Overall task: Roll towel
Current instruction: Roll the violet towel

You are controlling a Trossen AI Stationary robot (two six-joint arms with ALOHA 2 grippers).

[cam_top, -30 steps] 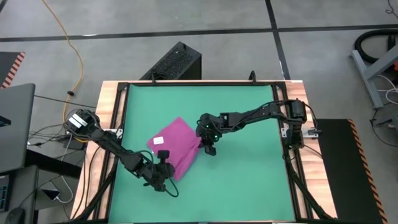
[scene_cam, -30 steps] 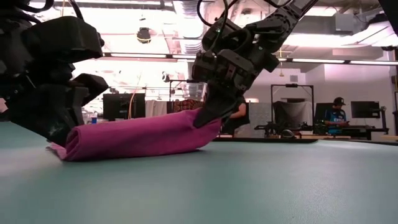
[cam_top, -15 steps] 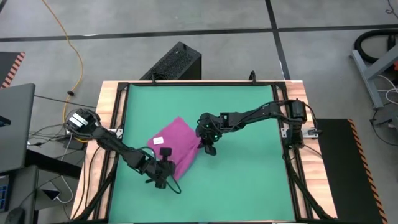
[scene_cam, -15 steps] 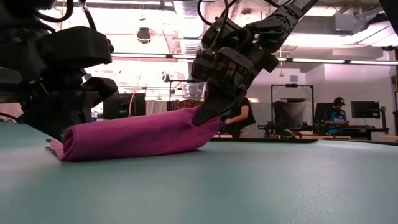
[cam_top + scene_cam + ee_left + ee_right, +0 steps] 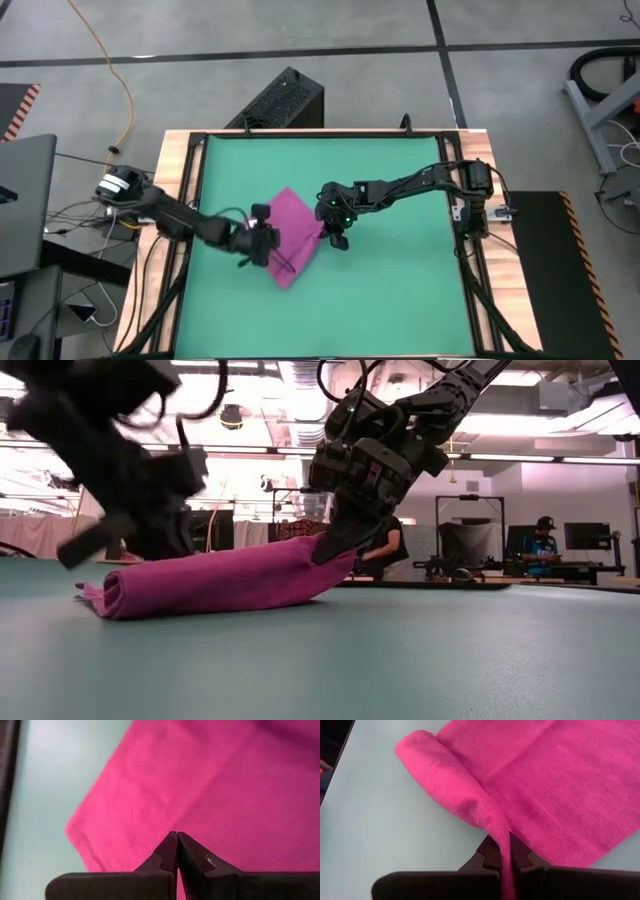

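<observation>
The magenta towel lies on the green mat, partly rolled. The roll runs along its near edge, and a flat part spreads beyond it. My right gripper is shut on the roll's right end. My left gripper is shut and empty. It hangs above the flat left part of the towel, clear of the roll in the low view. The white tag is partly hidden. My right gripper pinches a thin edge of cloth at the right end of the roll between its two fingers. The fingers come from above, slanting down. That end is raised a little off the mat. The rest of the roll lies on the mat.
A wooden frame borders the mat on the left and right. A black box stands on the floor beyond the far edge. There is bare mat to the right and near side of the towel.
My left gripper has come away from the roll's left end, risen, and gone toward the table's far edge until it is over the towel. My right gripper and the roll have stayed about where they were.
</observation>
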